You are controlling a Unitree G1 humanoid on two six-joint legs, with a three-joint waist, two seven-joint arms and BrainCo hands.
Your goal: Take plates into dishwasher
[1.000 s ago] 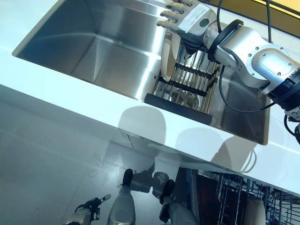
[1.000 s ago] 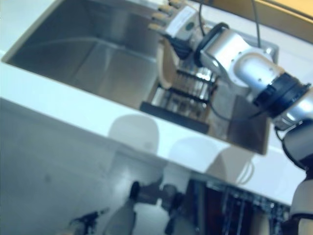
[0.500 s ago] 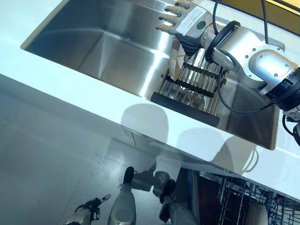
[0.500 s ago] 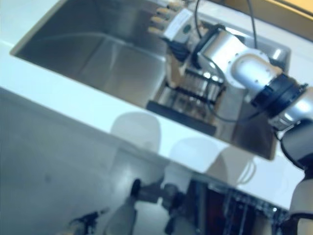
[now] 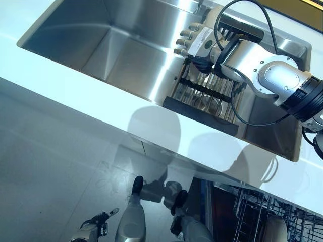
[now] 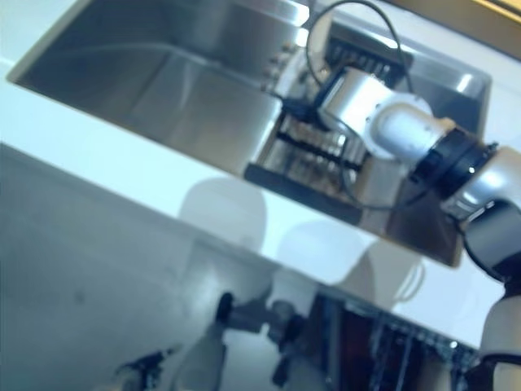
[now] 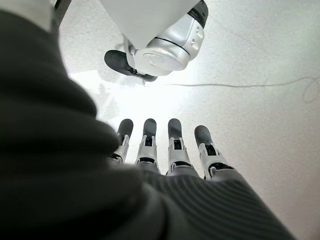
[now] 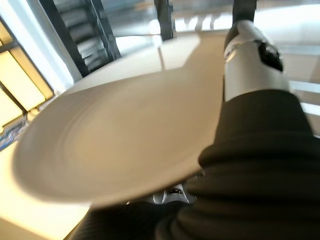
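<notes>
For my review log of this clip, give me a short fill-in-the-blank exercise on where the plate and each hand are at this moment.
1. The right hand is open around a pale ____, seen close up in the right wrist view.
2. That hand is above the dark dish rack, which stands inside the steel ____.
3. The left hand holds nothing and hangs low over the ____, its fingers straight.
4. Wire baskets of the open ____ show at the lower right edge of the left eye view.

Missing words: plate; sink; floor; dishwasher
</notes>
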